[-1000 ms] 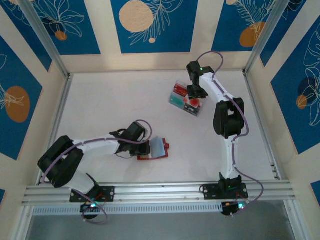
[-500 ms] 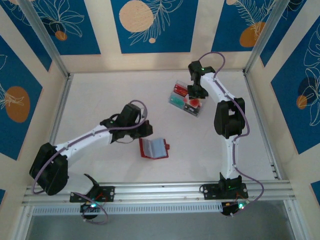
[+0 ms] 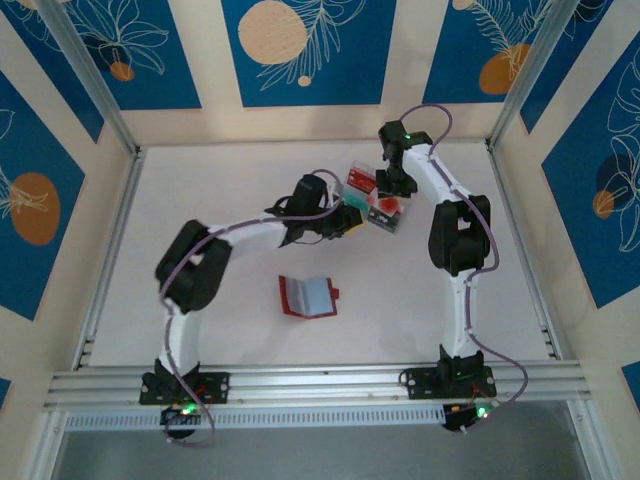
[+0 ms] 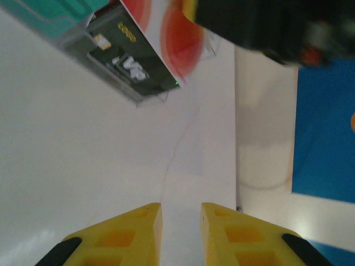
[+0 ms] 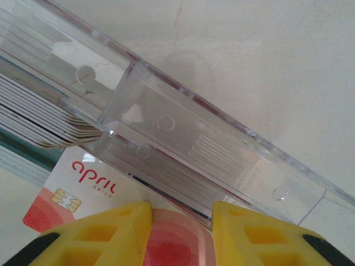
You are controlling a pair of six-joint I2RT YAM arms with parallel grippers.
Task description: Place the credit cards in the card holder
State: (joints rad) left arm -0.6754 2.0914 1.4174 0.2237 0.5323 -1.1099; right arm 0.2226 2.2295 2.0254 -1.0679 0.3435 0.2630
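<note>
Plastic credit cards [image 3: 385, 207]: thin, stiff, light, slick. They sit stacked in the clear box [image 5: 183, 138], well apart from the card holder [image 3: 307, 296], which lies open on the worktop [image 3: 200, 190]. Likely best pinched at a free edge. Right gripper [image 5: 182, 204] is part open over the red-white card [image 5: 72, 183], pinching nothing. Left gripper [image 4: 181, 206] is narrowly parted and empty, near the box.

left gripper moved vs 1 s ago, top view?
Yes. The left gripper has left the card holder, swinging toward the far wall and rightward; it is now beside the clear box.
</note>
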